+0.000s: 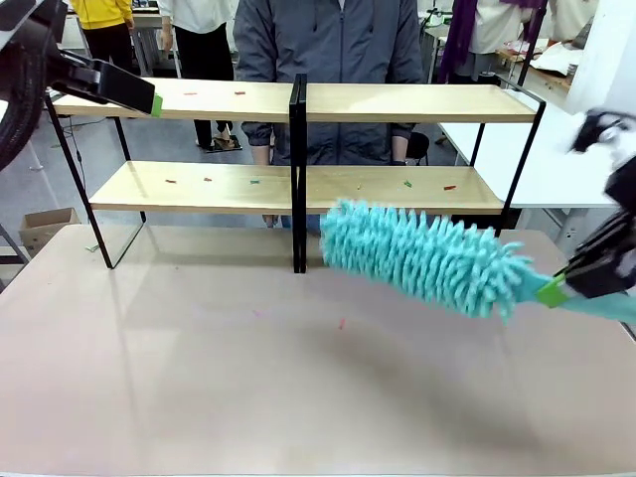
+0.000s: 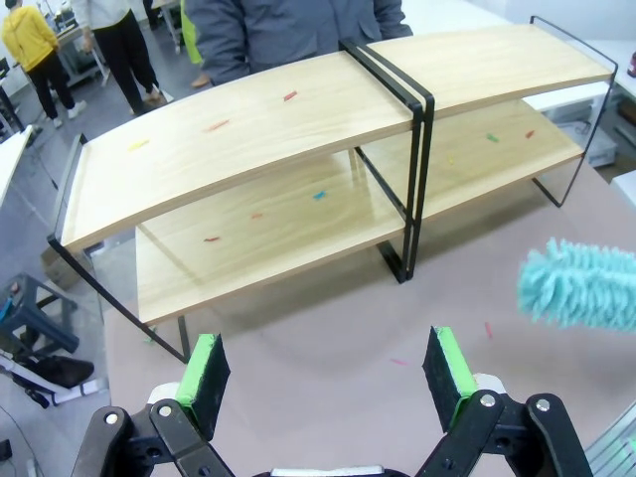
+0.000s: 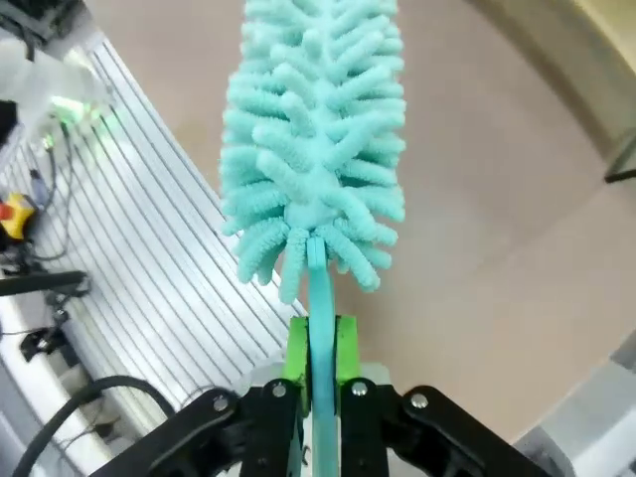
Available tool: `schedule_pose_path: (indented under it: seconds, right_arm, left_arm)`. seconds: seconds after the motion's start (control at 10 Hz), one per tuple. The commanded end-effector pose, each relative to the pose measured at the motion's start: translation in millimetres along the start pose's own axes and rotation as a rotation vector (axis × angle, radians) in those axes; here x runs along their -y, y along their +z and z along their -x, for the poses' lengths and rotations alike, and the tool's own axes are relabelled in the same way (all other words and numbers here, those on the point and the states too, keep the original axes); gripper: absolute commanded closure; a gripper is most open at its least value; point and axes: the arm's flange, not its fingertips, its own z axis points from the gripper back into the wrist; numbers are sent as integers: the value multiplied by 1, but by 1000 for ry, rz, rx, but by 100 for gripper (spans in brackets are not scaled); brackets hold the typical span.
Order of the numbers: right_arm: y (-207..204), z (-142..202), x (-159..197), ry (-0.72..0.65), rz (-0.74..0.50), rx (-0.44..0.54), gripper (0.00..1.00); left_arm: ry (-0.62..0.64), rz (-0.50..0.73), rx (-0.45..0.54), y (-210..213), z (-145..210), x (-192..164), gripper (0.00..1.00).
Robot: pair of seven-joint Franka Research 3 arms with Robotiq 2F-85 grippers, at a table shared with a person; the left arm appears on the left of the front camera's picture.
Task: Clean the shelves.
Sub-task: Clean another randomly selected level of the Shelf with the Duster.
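My right hand point(image 3: 320, 350) is clamped tight on the thin teal handle point(image 3: 319, 288) of a fluffy turquoise duster point(image 1: 417, 256), with the green pads pressed against it from both sides. This hand sits to the right of the shelves point(image 1: 397, 102) and nearer to me than they are. The duster's head slants up and leftward from it and hangs above the table point(image 1: 199, 378), just in front of the right half of the lower board, with its tip close to the central black post point(image 1: 298, 169). I cannot tell whether the head touches the board's edge. My left hand point(image 2: 328, 366) is spread wide with nothing in it. I hold it high by the left end of the shelves, about level with the top board, looking down on both boards. The shelves stand at the far side of the table, two long light wood boards in a thin black frame. Small coloured scraps point(image 1: 449, 187) lie scattered on both boards, red and green among them. A person point(image 1: 338, 50) in a grey jacket stands right behind the shelves, at the middle.
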Motion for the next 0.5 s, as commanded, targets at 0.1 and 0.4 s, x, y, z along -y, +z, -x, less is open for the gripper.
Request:
schedule_pose_path:
  seconds: [0.1,0.4]
  right_arm:
    - [-58,-87,-23,43,79,-121,88]
    - [-111,-155,-79,89,41,39,88]
  left_arm:
    - [-1,-11,0,2,0,0,0]
    - [-1,-11,0,2,0,0,0]
